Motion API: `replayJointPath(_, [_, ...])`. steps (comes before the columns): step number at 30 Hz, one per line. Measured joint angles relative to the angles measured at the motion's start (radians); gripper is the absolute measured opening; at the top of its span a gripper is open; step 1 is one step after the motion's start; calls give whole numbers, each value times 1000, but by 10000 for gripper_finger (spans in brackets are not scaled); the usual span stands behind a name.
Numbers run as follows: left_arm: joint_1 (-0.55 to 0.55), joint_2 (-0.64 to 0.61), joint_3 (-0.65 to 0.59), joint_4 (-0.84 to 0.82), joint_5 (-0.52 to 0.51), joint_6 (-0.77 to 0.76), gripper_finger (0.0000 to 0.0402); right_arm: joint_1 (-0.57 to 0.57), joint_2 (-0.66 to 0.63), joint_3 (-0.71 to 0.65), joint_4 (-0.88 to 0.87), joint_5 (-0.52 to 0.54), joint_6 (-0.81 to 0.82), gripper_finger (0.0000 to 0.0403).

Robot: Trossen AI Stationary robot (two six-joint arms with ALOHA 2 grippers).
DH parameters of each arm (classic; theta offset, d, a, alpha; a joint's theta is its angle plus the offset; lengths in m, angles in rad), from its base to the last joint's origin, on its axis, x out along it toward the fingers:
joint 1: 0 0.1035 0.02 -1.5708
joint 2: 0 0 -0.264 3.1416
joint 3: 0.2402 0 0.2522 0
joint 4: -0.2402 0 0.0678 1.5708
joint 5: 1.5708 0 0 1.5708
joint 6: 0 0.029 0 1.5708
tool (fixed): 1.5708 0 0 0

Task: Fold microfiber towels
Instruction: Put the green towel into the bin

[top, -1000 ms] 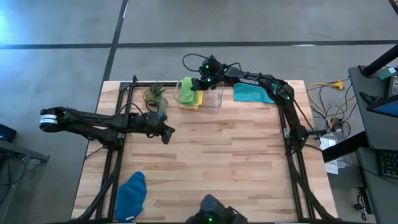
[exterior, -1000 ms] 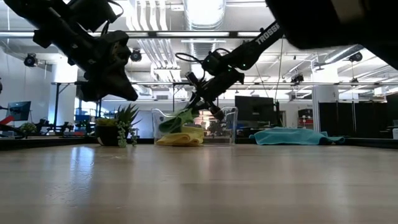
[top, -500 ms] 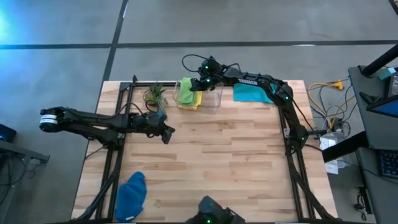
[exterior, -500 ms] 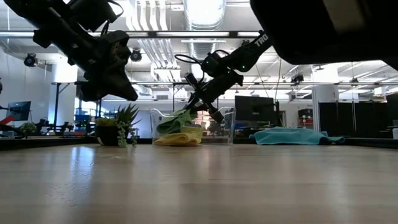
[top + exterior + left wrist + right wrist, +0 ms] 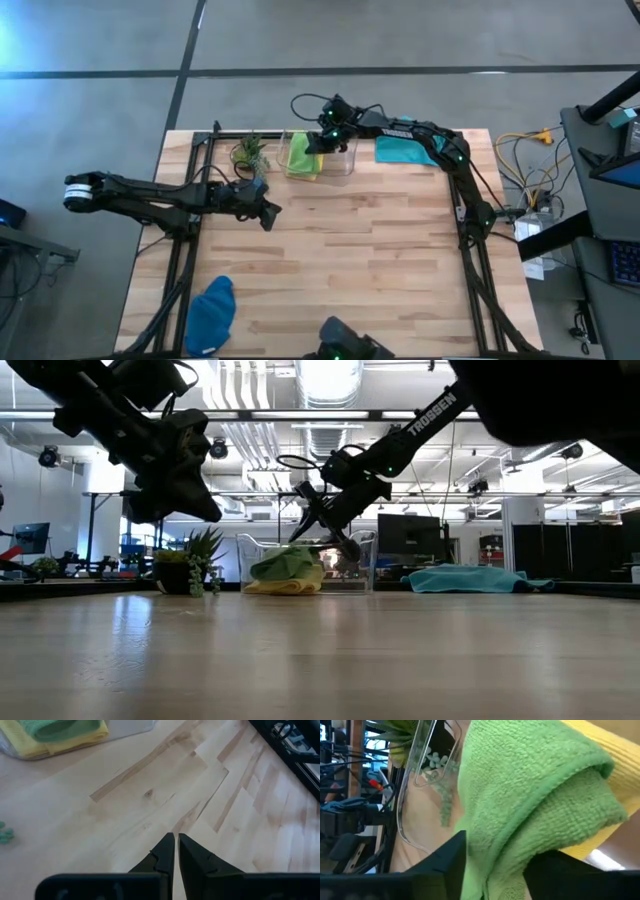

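Note:
A lime green towel lies folded on a yellow towel inside the clear bin at the table's far edge. My right gripper is just above the bin, open. In its wrist view the fingers stand on either side of the green towel's folded edge. A teal towel lies spread at the far right. A dark blue towel lies bunched at the near left. My left gripper hovers shut above the table's left half, holding nothing. My right gripper stands open around the lime green towel's fold, coming down at a slant from the right. Whether its fingers touch the cloth I cannot tell. The towel rests on the yellow towel in the bin.
A small potted plant stands just left of the bin. Black frame rails run along the table's left and right sides. Bare wood fills the middle and near right of the table.
My right gripper has opened and let go of the lime green towel. The towel, earlier drawn up toward the fingers, has dropped and settled on the yellow towel in the bin. The gripper has come down slightly.

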Motion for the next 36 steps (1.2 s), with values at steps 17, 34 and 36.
replayJointPath(17, [0, 0, 0, 42, 0, -26, 8, 2, -31, 2, -144, 134, -38, 244])
replayJointPath(34, [0, 19, -1, 55, -25, -25, 8, 52, -5, 333, -409, 430, -328, 208])
replayJointPath(36, [0, 37, 0, 64, -24, -25, 8, 50, 31, 358, -436, 411, -330, 186])
